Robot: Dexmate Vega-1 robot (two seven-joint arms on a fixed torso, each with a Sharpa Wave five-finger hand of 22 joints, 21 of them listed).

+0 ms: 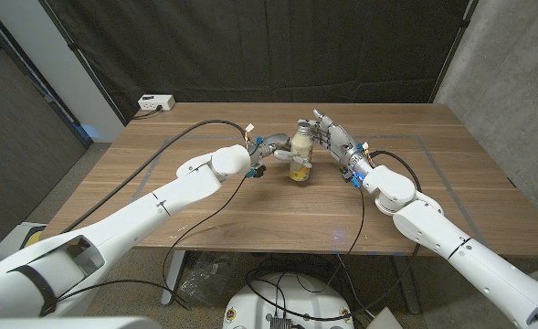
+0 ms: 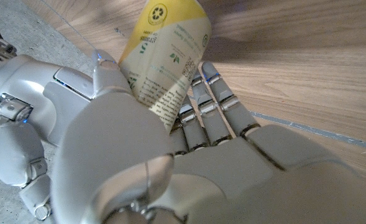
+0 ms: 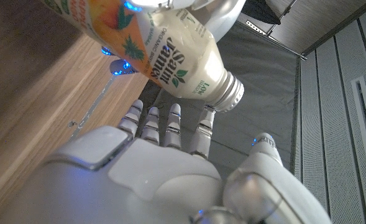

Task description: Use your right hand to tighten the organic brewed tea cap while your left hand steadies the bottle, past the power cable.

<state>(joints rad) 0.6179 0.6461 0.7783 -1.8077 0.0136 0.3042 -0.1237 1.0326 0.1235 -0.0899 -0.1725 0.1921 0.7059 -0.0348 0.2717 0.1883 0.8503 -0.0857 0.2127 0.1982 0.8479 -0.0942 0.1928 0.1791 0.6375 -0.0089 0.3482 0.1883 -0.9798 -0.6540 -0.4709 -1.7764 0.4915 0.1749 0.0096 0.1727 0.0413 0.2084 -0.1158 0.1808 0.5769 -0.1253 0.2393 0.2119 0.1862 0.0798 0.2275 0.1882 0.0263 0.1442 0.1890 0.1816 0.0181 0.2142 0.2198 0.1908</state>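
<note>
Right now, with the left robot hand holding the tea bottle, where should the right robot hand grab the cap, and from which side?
Probably the ribbed side of the silver cap, thumb opposite fingers, coming from the robot's right. The left robot hand wraps the body of the bottle, leaving the neck end free, and the open right robot hand waits beside it.

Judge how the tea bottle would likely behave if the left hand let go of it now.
The bottle is opaque, so how full or heavy it is can't be seen. Tall and narrow, it may tip, then roll. The left hand grips its glossy label, likely somewhat slippery.
</note>
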